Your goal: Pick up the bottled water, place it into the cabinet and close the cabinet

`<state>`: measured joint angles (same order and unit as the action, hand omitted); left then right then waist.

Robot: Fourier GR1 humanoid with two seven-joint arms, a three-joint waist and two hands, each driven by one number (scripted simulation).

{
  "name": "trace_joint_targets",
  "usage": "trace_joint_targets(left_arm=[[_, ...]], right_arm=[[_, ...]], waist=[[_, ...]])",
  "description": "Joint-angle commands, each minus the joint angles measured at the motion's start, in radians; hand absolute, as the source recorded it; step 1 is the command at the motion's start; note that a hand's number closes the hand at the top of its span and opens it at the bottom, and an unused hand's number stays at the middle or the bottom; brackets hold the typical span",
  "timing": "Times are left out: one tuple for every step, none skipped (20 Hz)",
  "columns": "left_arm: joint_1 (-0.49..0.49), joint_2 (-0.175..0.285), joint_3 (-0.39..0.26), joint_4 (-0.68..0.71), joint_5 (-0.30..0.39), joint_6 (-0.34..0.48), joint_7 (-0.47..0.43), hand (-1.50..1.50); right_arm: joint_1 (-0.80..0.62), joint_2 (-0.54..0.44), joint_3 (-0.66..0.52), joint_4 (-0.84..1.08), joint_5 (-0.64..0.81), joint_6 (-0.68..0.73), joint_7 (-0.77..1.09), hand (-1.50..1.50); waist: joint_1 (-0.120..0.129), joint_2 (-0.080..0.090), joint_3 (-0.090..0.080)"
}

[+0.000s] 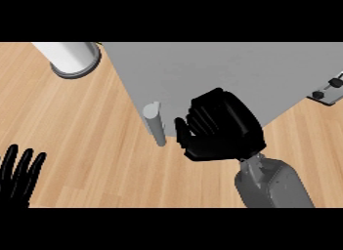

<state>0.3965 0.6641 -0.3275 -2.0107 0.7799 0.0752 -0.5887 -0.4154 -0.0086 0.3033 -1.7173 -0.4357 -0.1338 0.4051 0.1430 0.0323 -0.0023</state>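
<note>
The grey cabinet [225,68] fills the upper middle of the head view, seen from above. Its grey bar handle [154,124] stands at the near left corner. My right hand [221,127] lies against the cabinet's near corner, just right of the handle, with its back towards me, its fingers [182,129] curled towards the handle and nothing in it. My left hand [13,177] rests open at the lower left edge, fingers up. No bottled water shows anywhere, and I cannot see inside the cabinet.
A white cylinder on a grey round base [74,57] stands at the back left. At the right edge is a white object with black knobs [331,88]. The wooden counter [80,127] spreads to the left and front.
</note>
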Motion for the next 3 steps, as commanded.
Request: trace_joint_targets(left_arm=[[-0.016, -0.006, 0.034, 0.029, 0.017, -0.004, -0.004, -1.50], [-0.018, -0.003, 0.011, 0.016, 0.006, -0.010, 0.009, -1.50], [0.004, -0.009, 0.003, 0.011, -0.004, -0.013, -0.006, -1.50]], right_arm=[[-0.260, 0.008, -0.065, 0.242, -0.042, -0.093, -0.046, 1.50], [-0.317, 0.008, -0.060, 0.300, -0.069, -0.109, -0.054, 1.50], [-0.334, 0.008, -0.082, 0.351, -0.086, -0.103, -0.086, 1.50]], waist=[[-0.015, -0.004, 0.000], [-0.018, -0.005, 0.001], [-0.017, -0.007, 0.002]])
